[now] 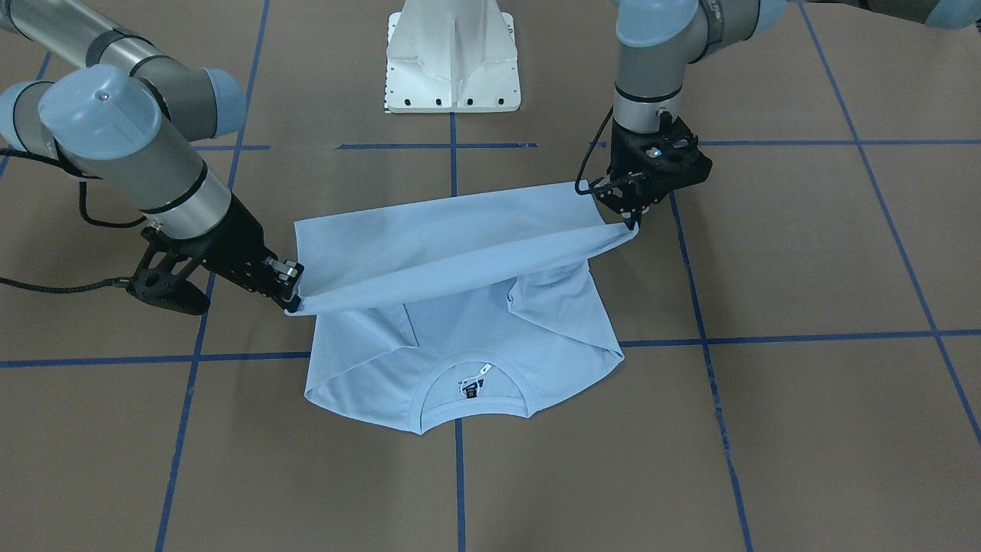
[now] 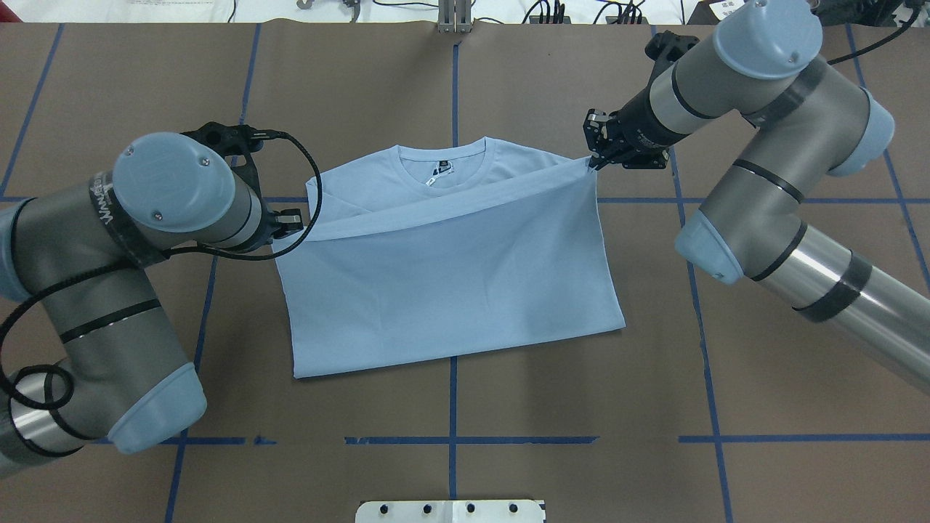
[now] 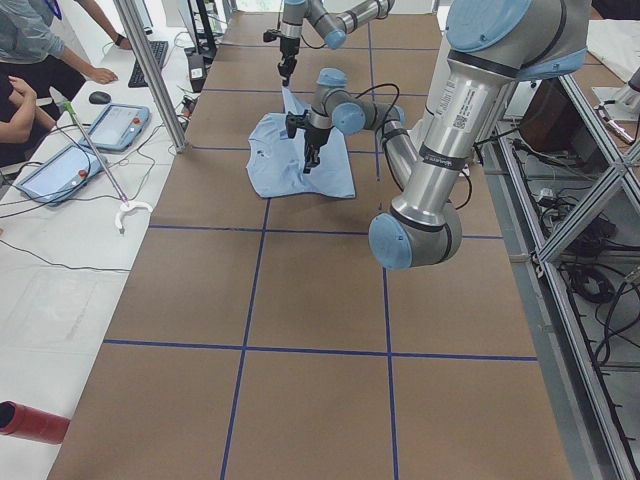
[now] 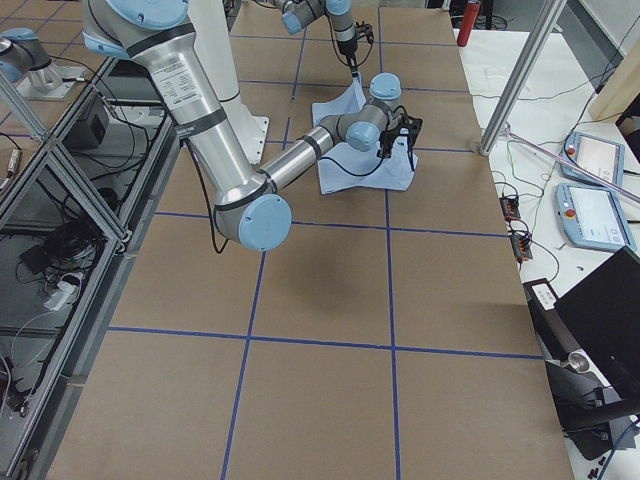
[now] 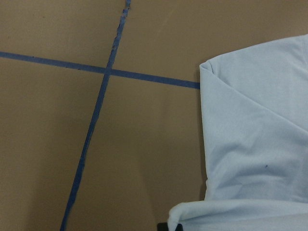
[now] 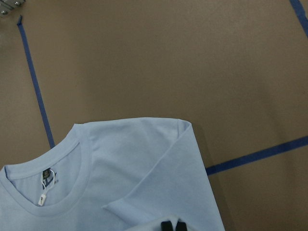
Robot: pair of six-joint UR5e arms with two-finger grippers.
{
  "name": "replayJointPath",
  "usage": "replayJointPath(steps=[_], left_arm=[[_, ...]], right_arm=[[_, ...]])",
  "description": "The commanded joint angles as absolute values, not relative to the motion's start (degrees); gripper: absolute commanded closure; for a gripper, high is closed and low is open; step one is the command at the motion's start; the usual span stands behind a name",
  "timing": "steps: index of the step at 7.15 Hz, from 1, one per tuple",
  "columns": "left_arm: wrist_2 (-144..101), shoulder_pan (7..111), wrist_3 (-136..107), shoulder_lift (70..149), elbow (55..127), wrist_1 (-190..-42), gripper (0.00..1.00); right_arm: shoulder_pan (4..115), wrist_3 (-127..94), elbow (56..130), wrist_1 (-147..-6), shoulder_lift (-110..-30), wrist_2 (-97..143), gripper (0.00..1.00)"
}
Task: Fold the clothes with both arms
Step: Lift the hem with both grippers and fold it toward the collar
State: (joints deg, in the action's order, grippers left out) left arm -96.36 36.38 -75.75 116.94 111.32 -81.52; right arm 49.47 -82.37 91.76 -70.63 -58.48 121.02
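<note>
The pale light-blue T-shirt (image 2: 450, 283) lies on the brown table with its collar and tag (image 2: 441, 171) at the far side. Its hem edge is lifted and stretched between both grippers, folded over toward the collar. My left gripper (image 2: 290, 221) is shut on the hem corner at the shirt's left side; in the front view it (image 1: 632, 218) is on the right. My right gripper (image 2: 596, 156) is shut on the other hem corner, shown left in the front view (image 1: 290, 295). The right wrist view shows the collar (image 6: 48, 192) above and to the left of the held cloth. The chest print is hidden.
The white pedestal base (image 1: 452, 61) stands at the robot's side of the table. Blue tape lines (image 2: 452, 407) cross the brown table. In the exterior left view, operators and tablets (image 3: 110, 125) sit at a side desk beside a metal post (image 3: 150, 70).
</note>
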Motion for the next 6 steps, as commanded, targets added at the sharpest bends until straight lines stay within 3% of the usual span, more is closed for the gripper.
replayJointPath(steps=[1, 4, 6], left_arm=[[-96.5, 40.5, -74.4, 122.4, 100.0, -87.0, 1.00], [-96.3, 41.1, -74.4, 122.8, 87.8, -99.4, 1.00], [-96.2, 41.1, -74.3, 122.8, 86.7, -100.1, 1.00]], right_arm=[[49.7, -81.8, 85.5, -70.6, -54.6, 120.9, 1.00], [50.0, -81.7, 79.7, -70.5, -50.8, 120.9, 1.00], [50.4, -81.3, 76.9, -70.5, -49.5, 120.8, 1.00]])
